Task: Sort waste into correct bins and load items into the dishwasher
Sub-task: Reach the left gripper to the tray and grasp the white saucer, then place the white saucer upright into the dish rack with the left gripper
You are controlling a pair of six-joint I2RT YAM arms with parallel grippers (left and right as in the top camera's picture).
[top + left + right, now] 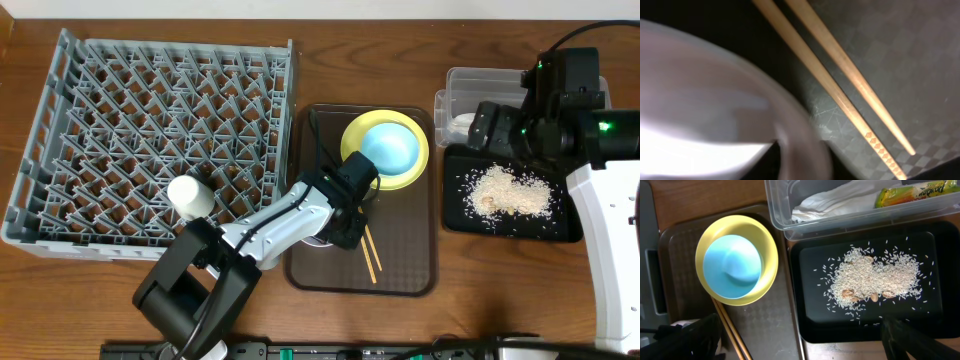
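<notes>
My left gripper (345, 212) is low over the brown serving tray, shut on the rim of the pale-pink bowl (700, 115), which is blurred and fills the left wrist view. The wooden chopsticks (370, 255) (840, 95) lie beside it on the tray. The light-blue bowl (388, 148) (732, 265) sits in the yellow plate (420, 165) (771, 255). A white cup (190, 195) stands in the grey dish rack (150, 110). My right gripper (497, 128) (800, 345) is open and empty above the black tray (805, 280), which holds rice (875, 275). The napkin (830, 205) and wrapper (910, 194) lie in the clear tub (470, 85).
The dark-brown serving tray (410, 260) sits between the rack and the two bins. The black tray (450, 215) lies in front of the tub at the right. The right arm's white body reaches down the right edge of the table.
</notes>
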